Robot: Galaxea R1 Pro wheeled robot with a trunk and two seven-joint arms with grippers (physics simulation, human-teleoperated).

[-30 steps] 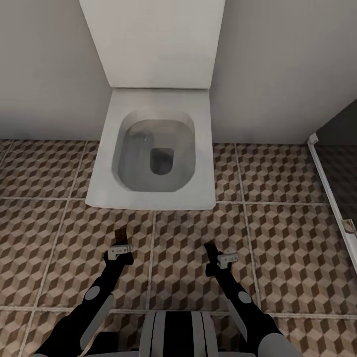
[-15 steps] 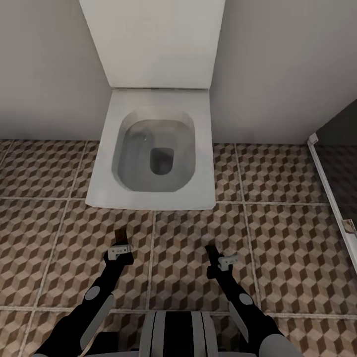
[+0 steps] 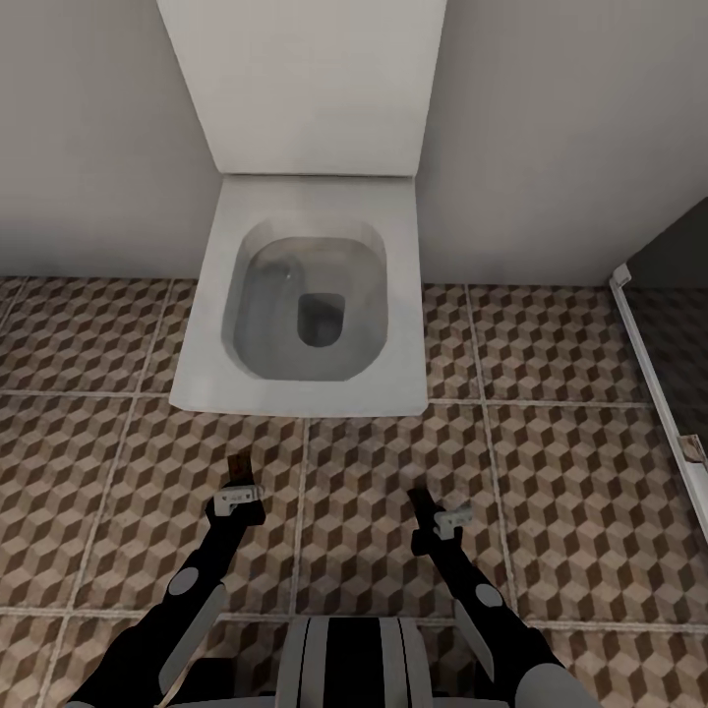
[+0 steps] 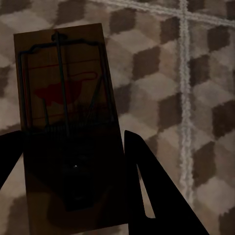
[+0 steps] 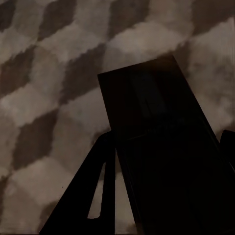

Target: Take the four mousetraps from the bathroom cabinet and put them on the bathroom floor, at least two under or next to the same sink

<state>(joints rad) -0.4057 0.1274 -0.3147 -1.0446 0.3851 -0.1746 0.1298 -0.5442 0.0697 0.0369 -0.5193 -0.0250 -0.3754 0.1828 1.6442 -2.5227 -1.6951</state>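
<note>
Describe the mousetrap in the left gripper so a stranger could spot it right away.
Start at the white toilet against the wall, then drop to the patterned bathroom floor before it. The left gripper hangs there, shut on the mousetrap: a tan board with wire and a red mark, its face lit, unlike the right gripper's dark board.

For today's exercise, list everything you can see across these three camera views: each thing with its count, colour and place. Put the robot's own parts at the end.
Toilet: one, white, bowl open, against the wall, ahead of the robot.
Wall: light grey, behind the toilet.
Bathroom floor: brown-and-beige cube-pattern tiles with light grout lines, under everything.
Shower rail: one, white, at the right edge, dark area beyond it.
Mousetraps: two; a tan board with a red mark between the left pincer's fingers, and a dark, shadowed board between the right pincer's fingers.
Left pincer: one, black, above the tiles.
Right pincer: one, black, above the tiles.
Trunk: grey and black, bottom centre.
</note>
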